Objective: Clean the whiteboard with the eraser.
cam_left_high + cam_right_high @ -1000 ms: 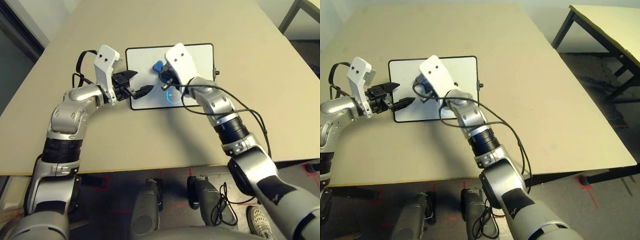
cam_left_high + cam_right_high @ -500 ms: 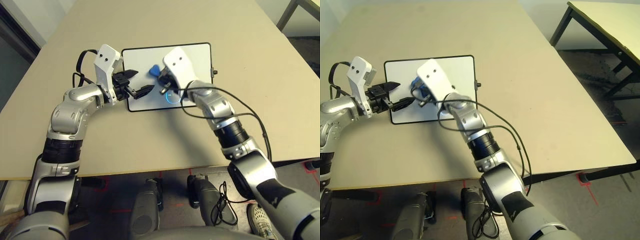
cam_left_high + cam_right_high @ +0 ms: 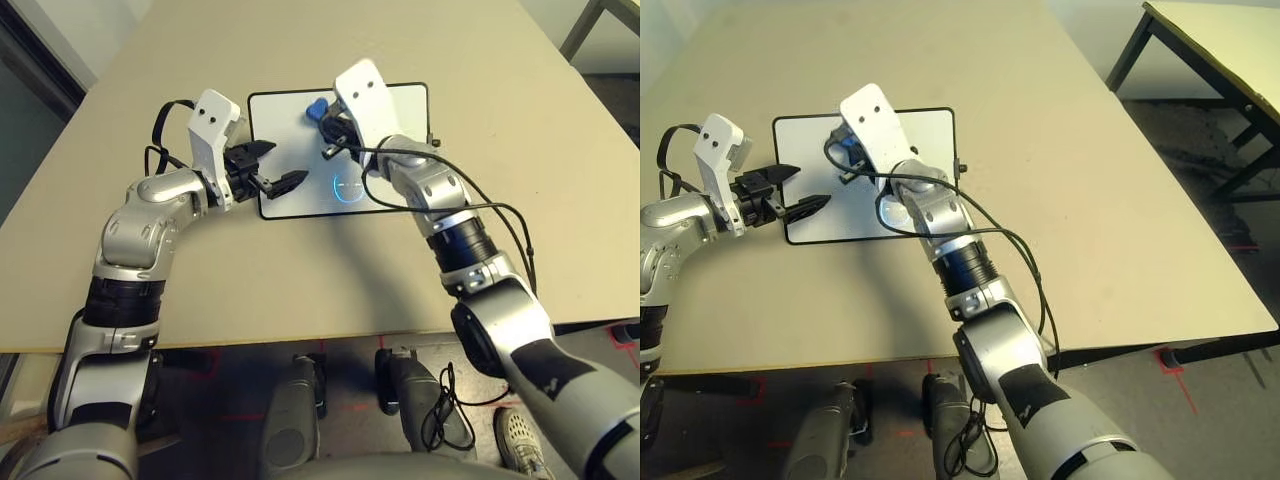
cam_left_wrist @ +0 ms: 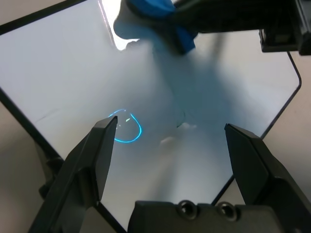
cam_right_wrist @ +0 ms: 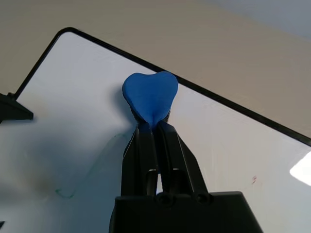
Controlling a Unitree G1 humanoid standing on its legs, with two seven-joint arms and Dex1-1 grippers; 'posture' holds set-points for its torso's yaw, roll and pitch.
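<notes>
My left gripper point(image 3: 270, 167) hangs nearest to me, over the whiteboard's point(image 3: 390, 195) left edge, its two black fingers point(image 4: 95, 160) spread wide apart with nothing between them, their tips over the white surface near a small blue loop of reflected light. That loop sits in the near middle part of the board, with a faint thin greenish line point(image 5: 85, 177) beside it. The board itself lies flat on the tan desk point(image 3: 300, 270), toward its middle and well in from the near edge, black frame all round. Farther out, my right gripper point(image 5: 153, 127) has its fingers squeezed tight on the blue eraser point(image 5: 149, 96), which is pinched at the waist and sits close to the board's far edge, left of its middle.
</notes>
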